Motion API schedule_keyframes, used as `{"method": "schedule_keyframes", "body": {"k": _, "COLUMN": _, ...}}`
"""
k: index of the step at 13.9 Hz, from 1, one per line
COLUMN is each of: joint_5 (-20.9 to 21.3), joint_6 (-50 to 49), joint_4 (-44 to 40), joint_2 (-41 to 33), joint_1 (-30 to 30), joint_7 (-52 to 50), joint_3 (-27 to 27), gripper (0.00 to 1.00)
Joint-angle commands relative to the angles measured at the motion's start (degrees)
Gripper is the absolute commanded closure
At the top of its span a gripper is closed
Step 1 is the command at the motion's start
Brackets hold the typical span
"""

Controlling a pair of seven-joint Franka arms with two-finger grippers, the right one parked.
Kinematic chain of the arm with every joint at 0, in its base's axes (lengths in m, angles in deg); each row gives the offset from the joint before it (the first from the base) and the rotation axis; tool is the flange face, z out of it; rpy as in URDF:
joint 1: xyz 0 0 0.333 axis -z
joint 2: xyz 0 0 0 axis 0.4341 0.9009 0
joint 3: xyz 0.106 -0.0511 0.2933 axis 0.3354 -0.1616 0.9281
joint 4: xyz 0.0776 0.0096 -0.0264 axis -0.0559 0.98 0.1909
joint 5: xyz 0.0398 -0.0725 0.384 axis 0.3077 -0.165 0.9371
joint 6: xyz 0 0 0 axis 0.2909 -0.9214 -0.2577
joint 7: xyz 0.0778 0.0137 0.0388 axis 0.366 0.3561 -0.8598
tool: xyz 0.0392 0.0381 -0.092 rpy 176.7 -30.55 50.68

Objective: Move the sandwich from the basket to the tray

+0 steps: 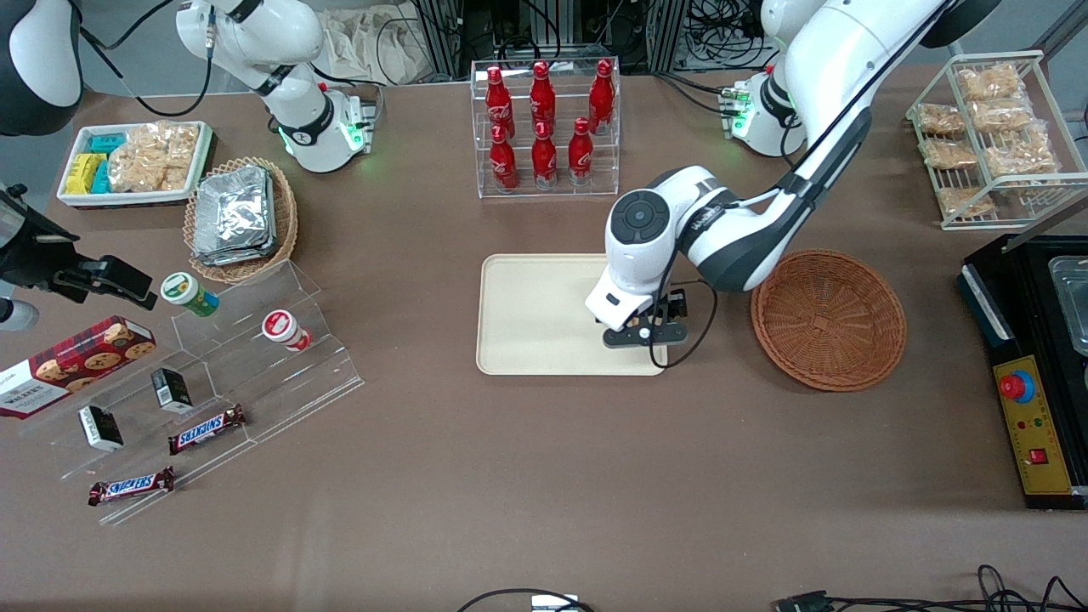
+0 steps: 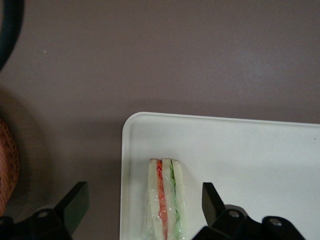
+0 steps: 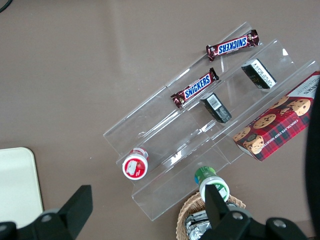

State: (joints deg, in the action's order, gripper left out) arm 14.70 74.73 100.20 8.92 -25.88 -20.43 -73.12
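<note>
The sandwich lies on the cream tray close to one rounded corner, its red and green filling layers showing through clear wrap. My left gripper is open, its two black fingers standing wide on either side of the sandwich without touching it. In the front view the gripper hangs well above the tray, at the corner nearest the brown wicker basket, and hides the sandwich. The basket holds nothing; its rim also shows in the left wrist view.
A clear rack of red bottles stands farther from the camera than the tray. A wire rack of snack bags and a black control box lie toward the working arm's end. An acrylic stepped stand lies toward the parked arm's end.
</note>
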Motion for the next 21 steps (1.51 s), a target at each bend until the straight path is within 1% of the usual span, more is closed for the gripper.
{"method": "schedule_keyframes", "body": {"k": 1, "joint_5": -1.36, "joint_6": -3.92, "joint_4": -4.11, "joint_2": -0.11, "joint_1": -3.52, "joint_7": -0.02, "joint_3": -0.53, "gripper": 0.0}}
{"method": "schedule_keyframes", "body": {"k": 4, "joint_5": -1.8, "joint_6": -5.77, "joint_4": -5.96, "joint_2": -1.69, "joint_1": -7.92, "joint_7": 0.41, "joint_3": -0.88, "gripper": 0.0}}
{"method": "schedule_keyframes", "body": {"k": 9, "joint_5": -8.91, "joint_6": -9.46, "joint_4": -6.05, "joint_2": -6.69, "joint_1": -13.81, "joint_7": 10.68, "joint_3": -0.79, "gripper": 0.0}}
{"method": "schedule_keyframes", "body": {"k": 11, "joint_5": -11.02, "joint_6": -12.17, "joint_4": -6.05, "joint_2": -8.45, "joint_1": -16.44, "joint_7": 16.03, "joint_3": -0.79, "gripper": 0.0}}
{"method": "schedule_keyframes", "body": {"k": 13, "joint_5": -14.35, "joint_6": -13.77, "joint_4": -5.79, "joint_2": -11.61, "joint_1": -18.12, "joint_7": 22.27, "joint_3": 0.34, "gripper": 0.0}}
{"method": "schedule_keyframes", "body": {"k": 15, "joint_5": -19.27, "joint_6": -15.0, "joint_4": -5.09, "joint_2": -15.65, "joint_1": -15.42, "joint_7": 28.34, "joint_3": 7.43, "gripper": 0.0}}
{"method": "schedule_keyframes", "body": {"k": 16, "joint_5": -20.51, "joint_6": -16.31, "joint_4": -4.48, "joint_2": -17.76, "joint_1": -13.4, "joint_7": 32.19, "joint_3": 11.21, "gripper": 0.0}}
{"method": "schedule_keyframes", "body": {"k": 17, "joint_5": -20.87, "joint_6": -17.97, "joint_4": -3.95, "joint_2": -19.69, "joint_1": -12.51, "joint_7": 36.67, "joint_3": 14.03, "gripper": 0.0}}
{"method": "schedule_keyframes", "body": {"k": 18, "joint_5": -21.75, "joint_6": -19.3, "joint_4": -3.51, "joint_2": -21.28, "joint_1": -12.33, "joint_7": 40.28, "joint_3": 15.63, "gripper": 0.0}}
{"method": "schedule_keyframes", "body": {"k": 19, "joint_5": -22.63, "joint_6": -20.27, "joint_4": -3.33, "joint_2": -22.86, "joint_1": -11.72, "joint_7": 42.76, "joint_3": 18.17, "gripper": 0.0}}
{"method": "schedule_keyframes", "body": {"k": 21, "joint_5": -23.95, "joint_6": -22.46, "joint_4": -3.24, "joint_2": -26.02, "joint_1": -8.38, "joint_7": 47.59, "joint_3": 24.58, "gripper": 0.0}}
